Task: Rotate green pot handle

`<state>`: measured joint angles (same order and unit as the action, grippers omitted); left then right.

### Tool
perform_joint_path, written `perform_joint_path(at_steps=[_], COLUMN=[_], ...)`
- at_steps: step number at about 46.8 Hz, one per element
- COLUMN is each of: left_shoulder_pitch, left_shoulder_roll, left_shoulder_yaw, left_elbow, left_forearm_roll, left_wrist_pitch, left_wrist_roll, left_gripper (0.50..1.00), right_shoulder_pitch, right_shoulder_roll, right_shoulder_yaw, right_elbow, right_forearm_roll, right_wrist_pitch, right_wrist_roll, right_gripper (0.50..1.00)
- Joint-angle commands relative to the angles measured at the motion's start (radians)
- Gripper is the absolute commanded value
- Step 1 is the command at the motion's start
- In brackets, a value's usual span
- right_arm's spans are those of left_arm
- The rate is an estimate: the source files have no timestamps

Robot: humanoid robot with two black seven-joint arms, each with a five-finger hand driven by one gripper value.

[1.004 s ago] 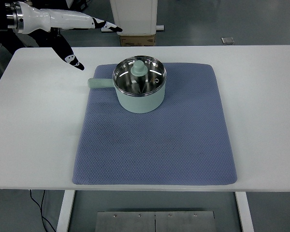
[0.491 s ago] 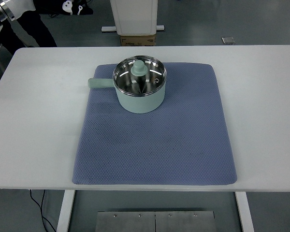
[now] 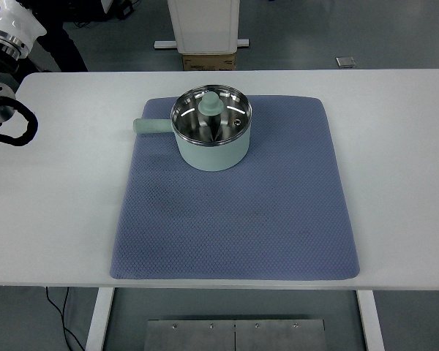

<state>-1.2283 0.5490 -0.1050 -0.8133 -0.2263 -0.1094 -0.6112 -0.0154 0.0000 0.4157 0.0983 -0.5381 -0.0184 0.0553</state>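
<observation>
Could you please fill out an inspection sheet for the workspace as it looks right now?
Surface: white table, blue mat lying flat on it.
Job's things: green pot upright at the mat's far side, handle pointing left, lid knob visible on top.
Clutter: nothing seen.
Hands: none visible; part of the left arm at the top-left corner.
Cables: black loop at the left edge.
Surroundings: cardboard box on the floor beyond the table.

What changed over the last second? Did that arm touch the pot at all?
No touch is visible. The left arm, stretched over the table's far left corner a second ago, pulled back to the top left edge; its hand is out of sight. The green pot, handle pointing left, stayed on the blue mat.
</observation>
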Motion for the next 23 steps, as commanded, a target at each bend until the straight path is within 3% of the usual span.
perform_joint_path(at_steps=[1, 12, 23], left_shoulder_pitch=[0.049, 0.184, 0.197], left_shoulder_roll=[-0.03, -0.173, -0.262], left_shoulder_yaw=[-0.059, -0.263, -0.282], left_elbow=[0.02, 0.141, 0.264], left_forearm_roll=[-0.048, -0.064, -0.056], left_wrist_pitch=[0.005, 0.005, -0.01], left_wrist_roll=[0.0, 0.054, 0.056], left_gripper=[1.0, 1.0, 1.0], right_shoulder_pitch=[0.0, 0.0, 0.0], right_shoulder_roll=[0.0, 0.0, 0.0], right_shoulder_yaw=[0.0, 0.0, 0.0], right_elbow=[0.001, 0.001, 0.001], right_forearm_roll=[0.0, 0.001, 0.0], right_wrist_pitch=[0.0, 0.0, 0.0], right_wrist_roll=[0.0, 0.0, 0.0], right_gripper=[1.0, 1.0, 1.0])
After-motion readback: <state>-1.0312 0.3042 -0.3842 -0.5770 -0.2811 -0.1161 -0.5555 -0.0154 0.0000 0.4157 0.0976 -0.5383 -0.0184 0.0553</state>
